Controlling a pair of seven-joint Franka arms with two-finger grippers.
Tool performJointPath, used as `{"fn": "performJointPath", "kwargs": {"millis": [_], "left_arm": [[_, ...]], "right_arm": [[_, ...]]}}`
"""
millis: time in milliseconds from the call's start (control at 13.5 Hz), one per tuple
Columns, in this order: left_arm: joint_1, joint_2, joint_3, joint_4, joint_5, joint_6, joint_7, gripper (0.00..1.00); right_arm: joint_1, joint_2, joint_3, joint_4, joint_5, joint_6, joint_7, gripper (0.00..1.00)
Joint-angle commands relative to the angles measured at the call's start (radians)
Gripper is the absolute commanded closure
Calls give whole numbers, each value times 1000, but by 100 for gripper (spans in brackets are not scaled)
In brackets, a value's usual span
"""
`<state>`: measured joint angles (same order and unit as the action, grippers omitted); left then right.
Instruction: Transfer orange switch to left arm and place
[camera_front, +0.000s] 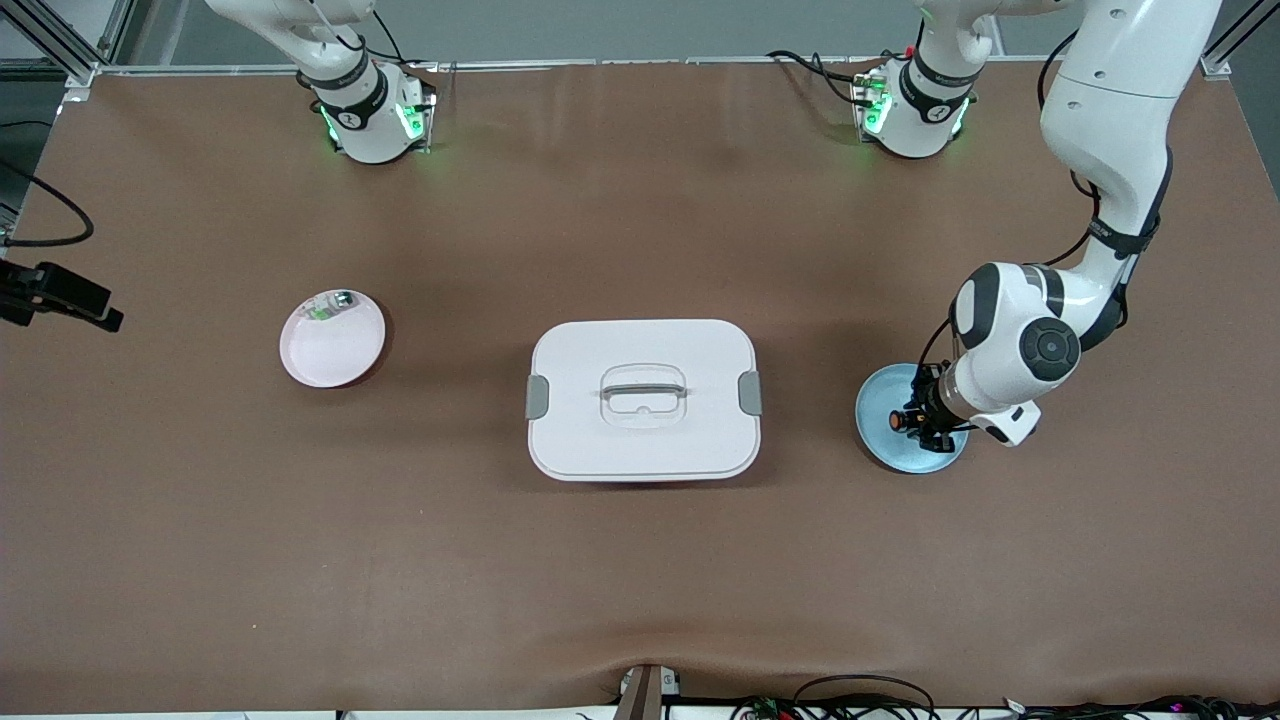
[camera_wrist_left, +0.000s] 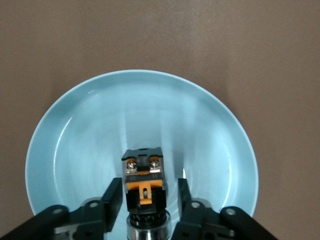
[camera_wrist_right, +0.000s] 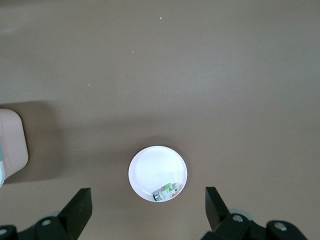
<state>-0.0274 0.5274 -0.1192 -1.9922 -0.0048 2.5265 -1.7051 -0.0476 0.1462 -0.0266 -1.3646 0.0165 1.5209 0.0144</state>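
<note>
The orange switch (camera_front: 903, 422) lies on the blue plate (camera_front: 880, 400) toward the left arm's end of the table. My left gripper (camera_front: 915, 423) is down at the plate, its jaws open on either side of the switch, with a gap showing on one side. In the left wrist view the switch (camera_wrist_left: 144, 180) sits between the fingers (camera_wrist_left: 114, 192) on the blue plate (camera_wrist_left: 100, 125). My right gripper (camera_wrist_right: 147, 196) is open and empty, high over the pink plate (camera_wrist_right: 155, 167); its fingers show at the left edge of the front view. The white box (camera_front: 640, 445) stands mid-table between the plates.
The pink plate (camera_front: 330, 355) toward the right arm's end holds a small silver-and-green part (camera_front: 335, 305), which the right wrist view also shows (camera_wrist_right: 166, 191). The box's corner (camera_wrist_right: 12, 137) shows there too. The black shape at the table's edge by the right arm's end is my right gripper.
</note>
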Motion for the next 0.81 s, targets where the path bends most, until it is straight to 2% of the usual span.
{"fn": "performJointPath", "kwargs": {"millis": [0, 222, 444, 741], "left_arm": [[6, -15, -7, 13, 19, 8, 18, 0], [4, -52, -7, 19, 20, 8, 24, 0], [0, -90, -5, 32, 22, 8, 122, 0], [7, -161, -5, 24, 20, 8, 463, 0]], "right_arm": [[-2, -37, 7, -30, 11, -5, 12, 0], [-6, -57, 5, -63, 11, -4, 12, 0], [-8, -60, 4, -68, 13, -10, 15, 0], [-9, -82, -1, -92, 11, -25, 87, 0]]}}
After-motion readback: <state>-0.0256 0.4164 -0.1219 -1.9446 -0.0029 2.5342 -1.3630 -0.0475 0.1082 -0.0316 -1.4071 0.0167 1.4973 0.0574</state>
